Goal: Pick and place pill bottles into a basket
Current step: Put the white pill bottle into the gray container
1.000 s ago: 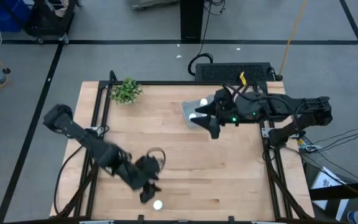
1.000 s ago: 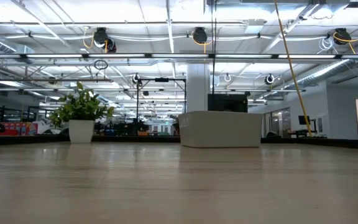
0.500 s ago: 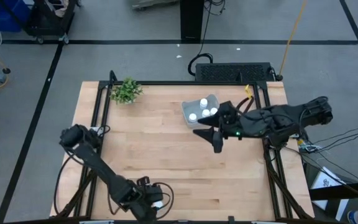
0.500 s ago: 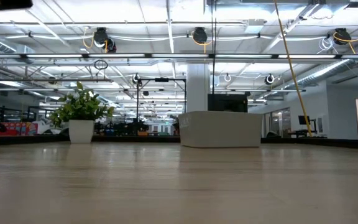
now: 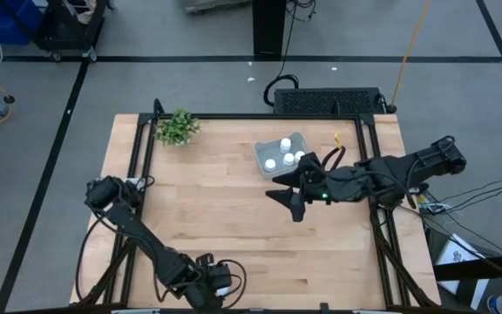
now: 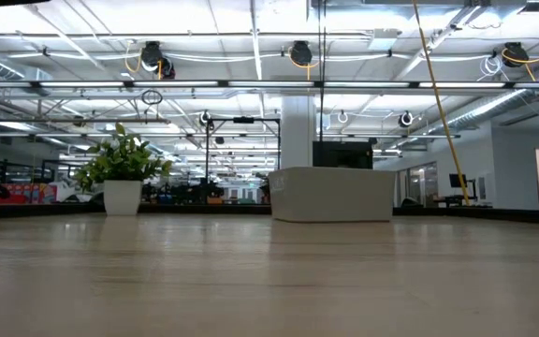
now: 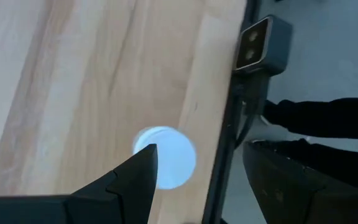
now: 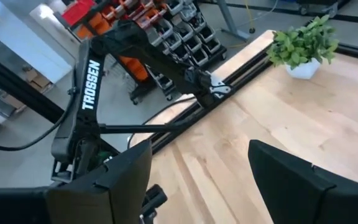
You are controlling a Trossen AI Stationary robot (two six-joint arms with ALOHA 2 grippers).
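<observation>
One white pill bottle stands on the wood right at the table's near edge, seen cap-up. My left gripper is open above it, low at the near edge left of centre, and covers it in the high view. The pale basket stands at the far middle and holds four white bottles; it also shows in the low view. My right gripper is open and empty, just on the near side of the basket. My left gripper comes at the bottle from above. One fingertip overlaps the edge of the bottle's cap in the wrist view, and the other stands past the table's edge. I cannot tell whether the finger touches the bottle.
A small green plant in a white pot stands at the far left corner. A black frame rail runs along the table's near edge beside the bottle. Bare wood lies between the two grippers.
My left gripper has swung toward the table's near edge and come over the bottle that lay there. My right gripper has drawn back from over the basket toward the near edge, and four bottles now show in the basket.
</observation>
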